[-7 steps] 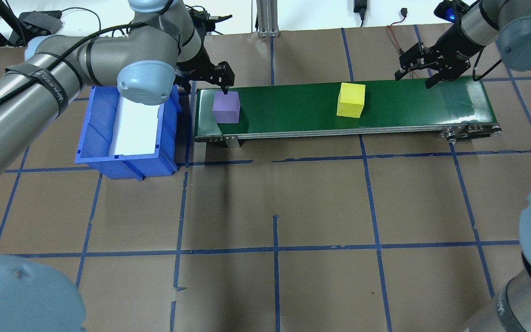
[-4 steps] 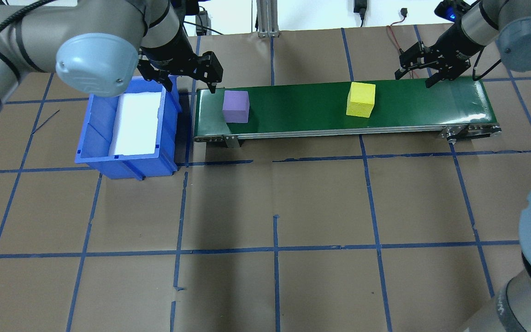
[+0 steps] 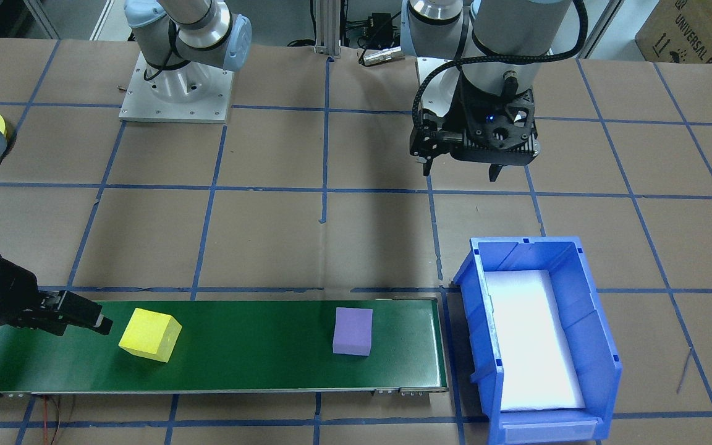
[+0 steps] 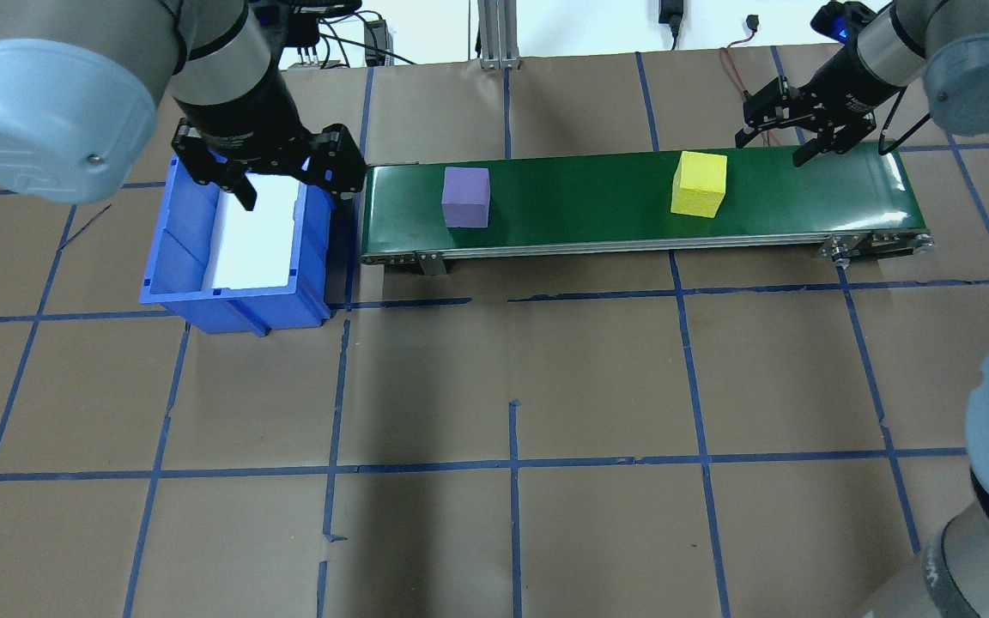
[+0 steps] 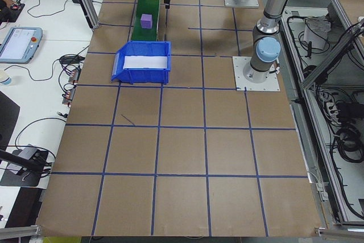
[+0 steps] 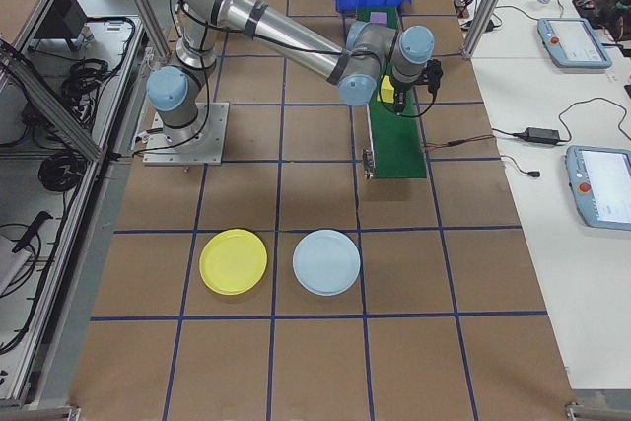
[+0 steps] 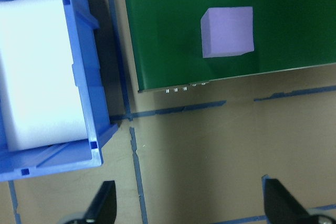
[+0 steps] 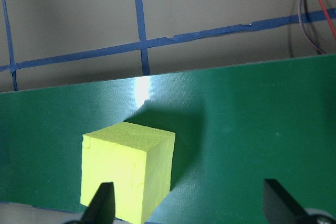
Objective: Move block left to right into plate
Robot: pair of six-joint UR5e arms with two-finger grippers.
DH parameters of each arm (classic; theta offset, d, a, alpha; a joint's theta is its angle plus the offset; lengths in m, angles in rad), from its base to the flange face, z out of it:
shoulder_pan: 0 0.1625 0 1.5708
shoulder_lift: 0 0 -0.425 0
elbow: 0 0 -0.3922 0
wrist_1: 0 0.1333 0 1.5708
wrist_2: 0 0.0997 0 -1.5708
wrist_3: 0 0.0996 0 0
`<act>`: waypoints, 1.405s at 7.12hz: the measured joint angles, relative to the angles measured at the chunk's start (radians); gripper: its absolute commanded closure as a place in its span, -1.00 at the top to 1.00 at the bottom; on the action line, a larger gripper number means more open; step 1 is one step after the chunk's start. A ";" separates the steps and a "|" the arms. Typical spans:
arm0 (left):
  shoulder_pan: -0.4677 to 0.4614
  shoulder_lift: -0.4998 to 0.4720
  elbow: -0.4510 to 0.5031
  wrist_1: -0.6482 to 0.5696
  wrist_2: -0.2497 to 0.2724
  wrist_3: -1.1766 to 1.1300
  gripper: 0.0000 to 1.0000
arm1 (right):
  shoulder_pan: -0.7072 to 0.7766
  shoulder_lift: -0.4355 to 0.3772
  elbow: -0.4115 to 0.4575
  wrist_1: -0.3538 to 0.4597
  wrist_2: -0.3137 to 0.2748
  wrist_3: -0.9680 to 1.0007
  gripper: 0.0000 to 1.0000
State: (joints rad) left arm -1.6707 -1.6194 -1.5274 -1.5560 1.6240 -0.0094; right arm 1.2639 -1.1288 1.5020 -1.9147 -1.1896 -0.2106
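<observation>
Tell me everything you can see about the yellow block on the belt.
The yellow block is a bright yellow cube that looks like foam, with a slightly grainy surface and crisp edges. It sits flat on the green conveyor belt, turned a little askew to the belt's edges, toward the belt's end on the robot's right. Only the belt touches it. The right claw hangs open just beyond it, apart from it. The purple block lies well apart along the belt.

Bright, even overhead light; glare on the green belt [image 8: 142,90], soft shadows.
</observation>
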 measured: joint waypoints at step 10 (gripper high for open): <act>0.090 0.044 -0.005 0.087 -0.059 0.005 1.00 | 0.000 0.079 -0.002 -0.066 -0.063 0.019 0.26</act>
State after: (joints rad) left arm -1.5805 -1.5753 -1.5327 -1.4688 1.5648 -0.0042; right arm 1.2640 -1.0500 1.4998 -1.9810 -1.2523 -0.1920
